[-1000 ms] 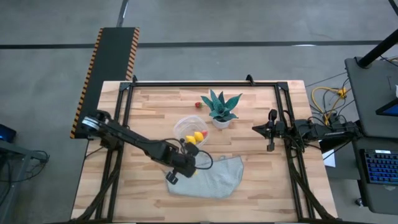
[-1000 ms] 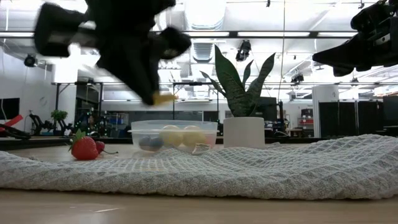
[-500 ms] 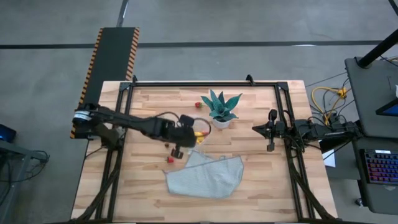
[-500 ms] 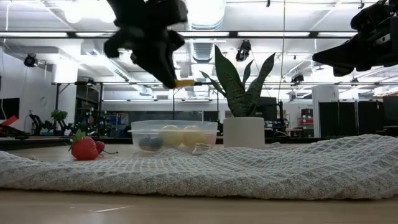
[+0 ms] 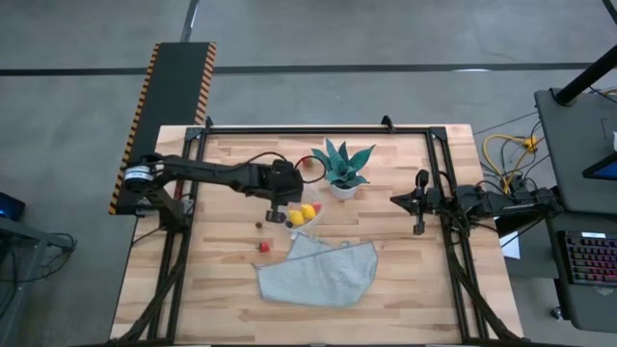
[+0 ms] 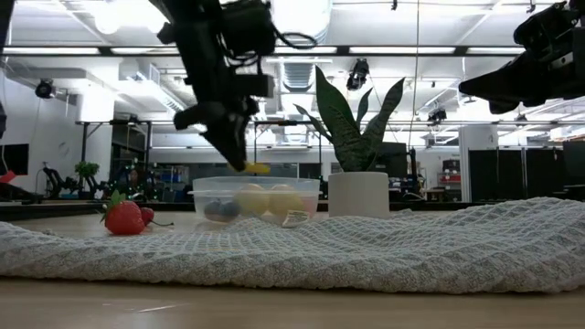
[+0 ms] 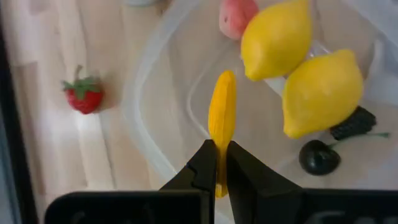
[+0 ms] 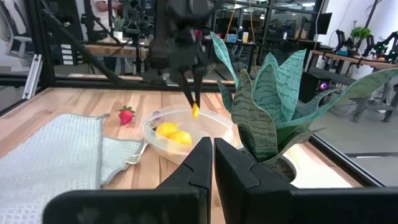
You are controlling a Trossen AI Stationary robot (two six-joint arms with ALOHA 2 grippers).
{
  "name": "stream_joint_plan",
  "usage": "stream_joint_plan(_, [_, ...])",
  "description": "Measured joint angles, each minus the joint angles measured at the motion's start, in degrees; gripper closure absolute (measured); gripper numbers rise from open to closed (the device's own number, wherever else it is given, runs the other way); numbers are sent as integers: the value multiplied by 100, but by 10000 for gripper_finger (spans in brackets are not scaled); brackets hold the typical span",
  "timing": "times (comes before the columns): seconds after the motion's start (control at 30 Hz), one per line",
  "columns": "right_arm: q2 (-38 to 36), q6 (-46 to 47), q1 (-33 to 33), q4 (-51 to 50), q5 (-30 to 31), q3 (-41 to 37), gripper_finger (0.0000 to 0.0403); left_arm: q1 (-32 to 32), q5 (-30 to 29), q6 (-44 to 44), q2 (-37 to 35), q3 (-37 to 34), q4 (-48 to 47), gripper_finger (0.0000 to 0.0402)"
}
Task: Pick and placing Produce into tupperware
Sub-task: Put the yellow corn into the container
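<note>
Slim yellow piece, smooth and elongated, pinched upright between the dark fingers of the left tool, just above the tub. Tub round, clear plastic with a whitish rim, set on the pale wood-plank surface just beside the plant. Inside it: two glossy yellow lemons, oval with pointed tips, touching each other; a pinkish-red piece near the rim; a dark round one with a thin stem beside a small black lump. Outside the rim, a red strawberry with a green leafy cap, lying on the wood. From above, a second small red piece and a tiny dark one near the tub, apart from it. Grey waffle-weave cloth, rumpled, spread in front of the tub, one corner reaching toward it. Plant spiky, teal, banded leaves, in a white pot. Right tool parked at the surface's right edge, well apart, fingers closed together on nothing.
</note>
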Motion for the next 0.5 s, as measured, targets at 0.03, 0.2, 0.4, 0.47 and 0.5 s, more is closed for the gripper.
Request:
stream_joint_plan(0.03, [1,2,0,3,0,0,394,26,51,39,66,1,-6,398])
stream_joint_plan(0.2, [48,1,-2,25,1,-1,394,34,207,114,476,-5,-9,398])
stream_joint_plan(0.4, [73,2,-2,2,0,0,394,34,196,124,847,-1,-14,398])
stream_joint_plan(0.47, [71,2,0,7,0,0,394,34,183,128,862,-1,-31,398])
stream_joint_plan(0.5, [73,2,-2,4,2,0,394,34,183,126,858,-1,-49,398])
